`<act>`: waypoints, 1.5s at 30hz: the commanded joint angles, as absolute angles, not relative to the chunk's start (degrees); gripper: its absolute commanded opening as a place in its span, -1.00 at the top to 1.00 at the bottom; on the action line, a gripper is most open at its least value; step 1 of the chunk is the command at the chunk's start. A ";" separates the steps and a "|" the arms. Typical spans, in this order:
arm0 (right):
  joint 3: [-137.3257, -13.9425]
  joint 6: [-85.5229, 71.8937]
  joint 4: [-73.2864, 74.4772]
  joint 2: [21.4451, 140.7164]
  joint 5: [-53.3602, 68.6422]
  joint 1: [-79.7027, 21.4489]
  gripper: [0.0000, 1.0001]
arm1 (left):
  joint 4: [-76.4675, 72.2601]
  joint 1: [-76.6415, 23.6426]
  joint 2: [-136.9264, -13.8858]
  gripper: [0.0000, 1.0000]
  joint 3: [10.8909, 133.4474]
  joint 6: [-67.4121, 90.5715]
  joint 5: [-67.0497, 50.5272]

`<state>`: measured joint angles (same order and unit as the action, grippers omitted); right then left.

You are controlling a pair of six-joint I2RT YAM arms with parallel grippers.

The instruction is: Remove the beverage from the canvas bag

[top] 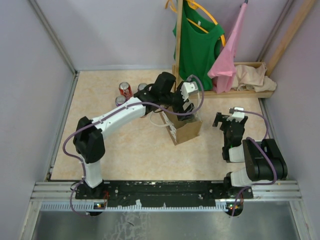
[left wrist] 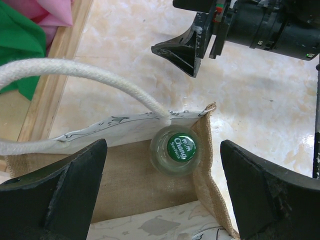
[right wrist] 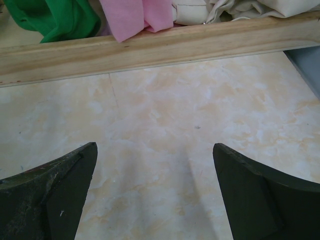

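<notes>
The canvas bag (top: pixel 187 131) stands open in the middle of the table, tan-brown with a white rope handle (left wrist: pixel 90 73). In the left wrist view, the bag (left wrist: pixel 130 175) holds a clear glass bottle with a green "Chang" cap (left wrist: pixel 176 149), upright in its far right corner. My left gripper (top: pixel 187 113) hovers over the bag's mouth, open and empty (left wrist: pixel 162 195), its fingers well apart and above the bag's rim. My right gripper (top: pixel 226 120) is open and empty to the right of the bag, over bare tabletop (right wrist: pixel 155 195). It also shows in the left wrist view (left wrist: pixel 185 50).
Three cans (top: pixel 125 90) stand at the back left behind the left arm. A wooden rack base (right wrist: pixel 160 47) runs along the back right, with a green shirt (top: pixel 197 45), a pink garment (top: pixel 227 55) and a beige cloth heap (top: pixel 255 77) on it.
</notes>
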<state>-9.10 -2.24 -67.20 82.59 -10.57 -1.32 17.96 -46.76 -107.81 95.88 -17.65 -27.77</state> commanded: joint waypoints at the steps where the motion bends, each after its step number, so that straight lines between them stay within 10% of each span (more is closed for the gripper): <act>1: -10.28 -2.72 -69.70 82.62 -10.56 -1.21 -0.98 | 16.66 -47.68 -108.95 -1.00 96.51 -17.73 -30.14; 45: -10.28 -2.69 -69.70 82.62 -10.61 -1.23 -0.98 | 11.87 -47.63 -116.22 -0.42 92.90 -17.32 -26.04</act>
